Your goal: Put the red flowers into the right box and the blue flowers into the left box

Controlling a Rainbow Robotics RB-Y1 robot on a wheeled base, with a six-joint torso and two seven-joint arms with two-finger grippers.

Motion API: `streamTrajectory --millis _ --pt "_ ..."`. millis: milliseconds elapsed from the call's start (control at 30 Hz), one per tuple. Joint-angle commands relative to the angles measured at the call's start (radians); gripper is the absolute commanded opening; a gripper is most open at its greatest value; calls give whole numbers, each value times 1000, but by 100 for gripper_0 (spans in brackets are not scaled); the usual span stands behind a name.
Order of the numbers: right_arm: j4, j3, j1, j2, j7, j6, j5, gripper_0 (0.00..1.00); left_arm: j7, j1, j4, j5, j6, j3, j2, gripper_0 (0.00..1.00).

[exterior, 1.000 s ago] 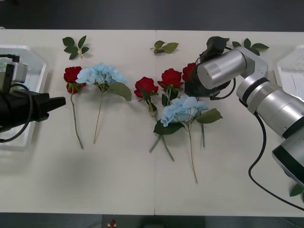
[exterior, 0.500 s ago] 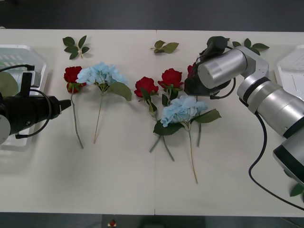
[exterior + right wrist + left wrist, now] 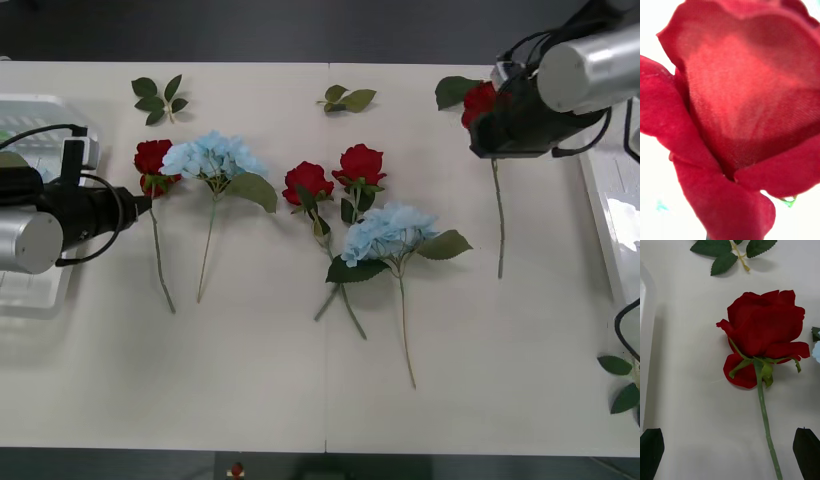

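Right gripper (image 3: 492, 122) pinching a red rose (image 3: 480, 98) at the bloom, stem hanging below. Right box (image 3: 612, 215) just beyond: carry over the rim, lower before release. Left gripper (image 3: 140, 204), fingers spread, straddles another rose's stem (image 3: 765, 423).

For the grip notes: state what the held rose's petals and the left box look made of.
Rose in the right gripper: woven fabric, probably synthetic; matte petals show a fine thread weave. Left box: translucent white plastic by its look, smooth and slightly glossy.
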Motion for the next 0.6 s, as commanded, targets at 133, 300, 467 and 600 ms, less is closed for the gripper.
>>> streamTrajectory --millis 133,300,467,600 --pt "-28 -62 23 -180 200 5 -25 0 -8 -67 60 -39 51 16 -65 100" --pt "-26 -114 89 -284 269 3 -33 0 0 -113 86 -130 51 -26 -98 100" --pt "-16 -155 150 -365 272 -4 -27 0 11 -150 138 -180 51 -33 -117 100" --pt "24 -160 178 -391 270 -56 22 0 11 -159 169 -199 48 -33 -128 100"
